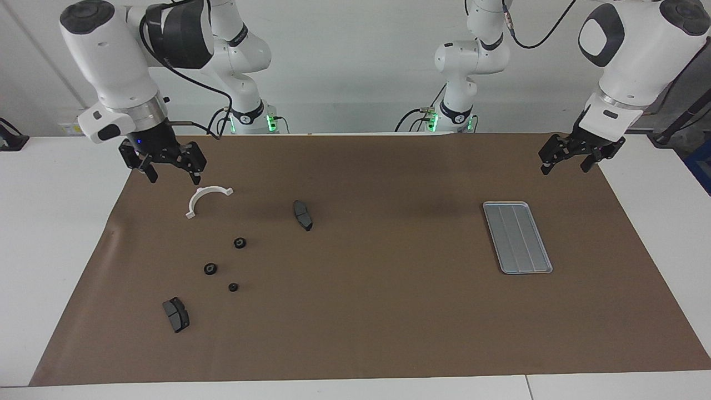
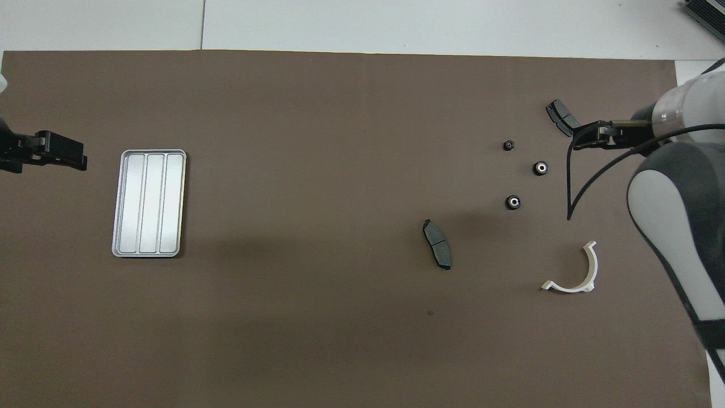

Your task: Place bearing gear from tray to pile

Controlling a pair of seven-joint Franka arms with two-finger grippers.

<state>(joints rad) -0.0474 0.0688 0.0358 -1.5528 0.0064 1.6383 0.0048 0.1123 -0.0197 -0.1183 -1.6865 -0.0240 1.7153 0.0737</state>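
Right gripper (image 1: 163,161) hangs high over the mat's (image 1: 389,311) edge at the right arm's end, fingers spread wide and holding nothing. Just below it lies the white bracket (image 1: 206,199), the closest piece of the pile. Past the bracket, farther from the robots, three black rings (image 1: 240,243) sit apart from one another on the mat. These look like the bearing gears. Two dark pads (image 1: 303,215) lie at the pile's fringes.

Well apart from this hand, toward the left arm's end, the tray (image 1: 516,237) lies flat and bare, its long axis running away from the robots. Left gripper (image 1: 572,154) waits near the tray, raised and open too, with nothing in it.

With no gear on the tray, the move looks finished. Any further pick from the tray would fall to the left arm, the nearer one.
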